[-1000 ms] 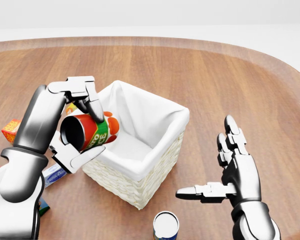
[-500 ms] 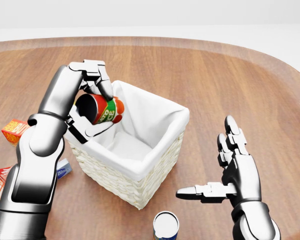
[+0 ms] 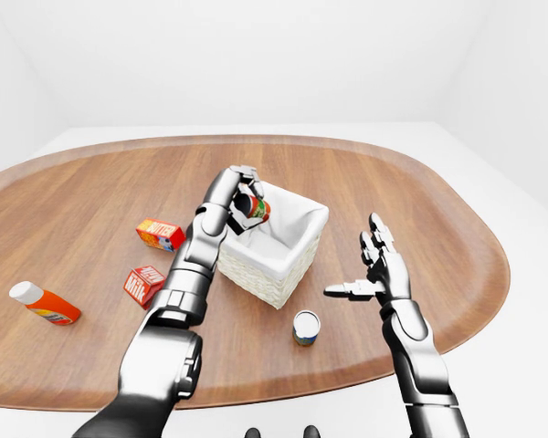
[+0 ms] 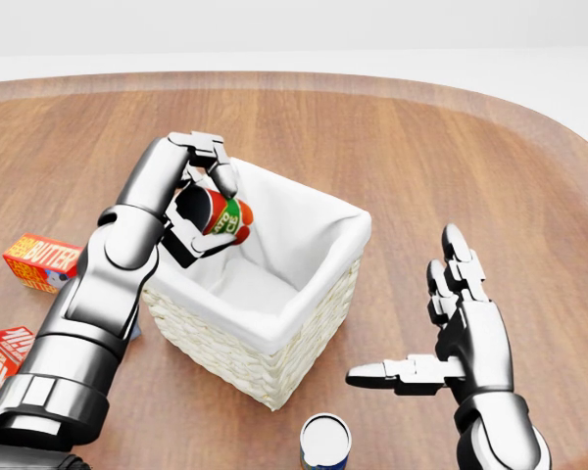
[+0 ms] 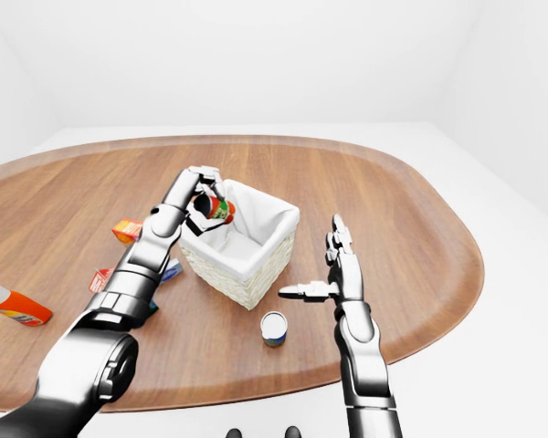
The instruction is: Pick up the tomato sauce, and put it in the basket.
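A rounded wooden table [image 3: 91, 210] stands in a plain white room. The left hand [image 4: 198, 196] is clenched round the tomato sauce [image 4: 219, 216], which lies tilted between its fingers [image 4: 219, 163] above the basket [image 4: 304, 294]'s left rim. The right hand [image 4: 458, 328] hangs released, fingers spread, right of the basket.

The head view looks steeply down and sits close: the basket [image 4: 304, 269] fills its middle and the bench [image 4: 451, 137] runs past its left and right edges. The left-eye and right-eye views look from higher and farther away, so most of the oval bench, the white floor and the walls show. All three face the far side, over the arms. The two eye views share nearly everything; the basket stands more to the left in the right-eye view.
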`<state>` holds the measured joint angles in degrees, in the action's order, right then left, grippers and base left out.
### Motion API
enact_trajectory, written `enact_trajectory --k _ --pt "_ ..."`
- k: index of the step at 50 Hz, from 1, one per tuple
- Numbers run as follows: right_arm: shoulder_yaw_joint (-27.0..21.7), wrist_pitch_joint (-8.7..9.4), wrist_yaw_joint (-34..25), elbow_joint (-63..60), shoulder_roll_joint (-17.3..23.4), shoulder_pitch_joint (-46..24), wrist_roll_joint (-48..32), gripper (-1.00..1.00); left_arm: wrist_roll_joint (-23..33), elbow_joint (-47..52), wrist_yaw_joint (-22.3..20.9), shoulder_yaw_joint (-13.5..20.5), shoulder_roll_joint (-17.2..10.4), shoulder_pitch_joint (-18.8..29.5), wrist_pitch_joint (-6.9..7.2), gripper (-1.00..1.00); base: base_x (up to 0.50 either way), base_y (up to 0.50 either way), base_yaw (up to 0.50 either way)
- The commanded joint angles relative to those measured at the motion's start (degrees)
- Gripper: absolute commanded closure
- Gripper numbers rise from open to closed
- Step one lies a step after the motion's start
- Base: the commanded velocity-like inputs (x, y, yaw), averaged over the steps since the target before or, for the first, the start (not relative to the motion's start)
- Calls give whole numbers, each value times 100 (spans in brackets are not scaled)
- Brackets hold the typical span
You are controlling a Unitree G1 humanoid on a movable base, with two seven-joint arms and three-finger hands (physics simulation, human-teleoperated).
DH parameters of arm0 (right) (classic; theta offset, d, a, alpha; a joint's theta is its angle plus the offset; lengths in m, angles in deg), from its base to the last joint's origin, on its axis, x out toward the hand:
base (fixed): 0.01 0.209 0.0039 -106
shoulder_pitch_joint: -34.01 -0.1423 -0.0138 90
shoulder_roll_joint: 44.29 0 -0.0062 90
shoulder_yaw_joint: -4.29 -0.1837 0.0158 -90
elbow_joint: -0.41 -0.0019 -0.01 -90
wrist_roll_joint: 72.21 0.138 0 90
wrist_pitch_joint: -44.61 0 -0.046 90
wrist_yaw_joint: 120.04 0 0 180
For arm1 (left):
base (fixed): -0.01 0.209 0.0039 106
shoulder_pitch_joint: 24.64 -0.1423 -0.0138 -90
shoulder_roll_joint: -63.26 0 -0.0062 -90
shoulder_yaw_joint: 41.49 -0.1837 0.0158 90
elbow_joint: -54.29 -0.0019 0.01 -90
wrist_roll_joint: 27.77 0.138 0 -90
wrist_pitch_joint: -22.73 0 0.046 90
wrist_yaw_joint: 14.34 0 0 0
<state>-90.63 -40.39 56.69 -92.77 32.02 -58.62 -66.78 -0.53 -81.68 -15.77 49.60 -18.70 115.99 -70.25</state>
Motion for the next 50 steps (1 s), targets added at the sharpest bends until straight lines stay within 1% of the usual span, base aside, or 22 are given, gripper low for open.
enact_trajectory --k 1,7,14,19,22,23,27,36,39,40,42,50 --pt "-12 0 5 42 10 -21 14 -100 -229 -1332 356 -2 -32 555 -202 100 0 0 0" --pt "1 -2 2 34 4 2 6 -100 -187 -1666 459 -19 -19 723 -202 100 0 0 0" --pt "11 -33 1 77 -2 -9 -7 -100 -172 -1780 461 -20 -6 823 -202 100 0 0 0" --pt "7 -18 -3 43 0 14 -2 -100 -156 -2010 491 -11 2 931 -202 100 0 0 0" --pt "10 -60 -1 119 -2 -24 -6 -100 -132 -2198 522 -6 0 1003 -202 100 0 0 0" --pt "17 -30 2 81 -3 -12 -8 -100 -137 -2219 512 1 3 1021 -202 100 0 0 0" --pt "18 -18 -5 44 -4 16 -6 -100 -123 -2288 507 1 25 1096 -202 100 0 0 0" --pt "15 -33 -9 69 -6 8 -6 -100 -32 -2401 527 -36 111 1116 -202 100 0 0 0" --pt "18 0 -7 17 -6 24 -3 -100 -14 -2443 528 -34 133 1126 -202 100 0 0 0" --pt "15 -41 -12 73 -6 11 -6 -100 -12 -2463 527 -31 146 1132 -202 100 0 0 0" --pt "16 -49 -12 86 -6 6 -6 -100 -3 -2484 524 -30 156 1135 -202 100 0 0 0" --pt "17 -18 -15 40 -4 21 0 -100 63 -2595 578 -33 204 1091 -202 100 0 0 0"
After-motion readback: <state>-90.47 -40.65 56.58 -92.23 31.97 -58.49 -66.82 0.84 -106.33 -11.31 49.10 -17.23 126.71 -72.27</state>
